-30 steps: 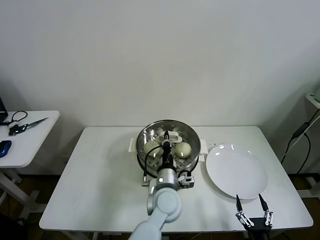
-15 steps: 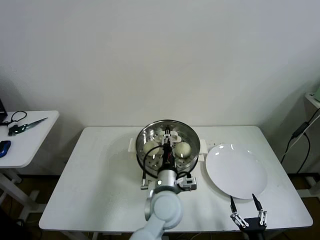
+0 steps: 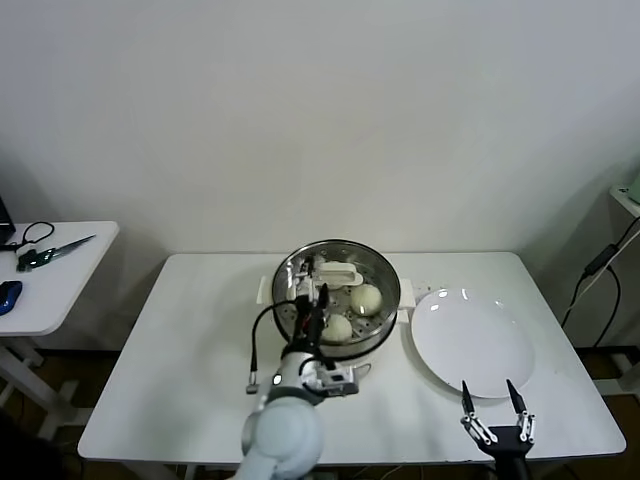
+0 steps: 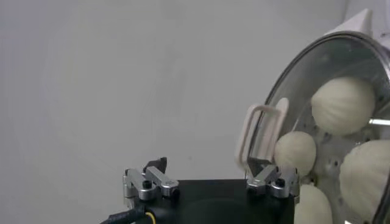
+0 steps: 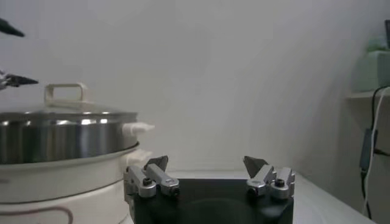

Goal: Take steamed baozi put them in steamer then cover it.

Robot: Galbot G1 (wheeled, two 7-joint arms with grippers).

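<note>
Baozi sit in the steamer at table centre, glass cover on. Left gripper spread above its nine-o'clock side — right gripper spread, parked at five o'clock beside the plate.

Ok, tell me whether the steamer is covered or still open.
Covered. The cover sits flat on the steamer, handle up; baozi show through its glass. The left claw hangs open beside the handle.

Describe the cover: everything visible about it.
The cover is a round clear glass lid with a metal rim and a cream-white loop handle at its centre. It sits level on the steamer, closing it. Baozi show through the glass. The left end effector is open above it, apparently not gripping.
</note>
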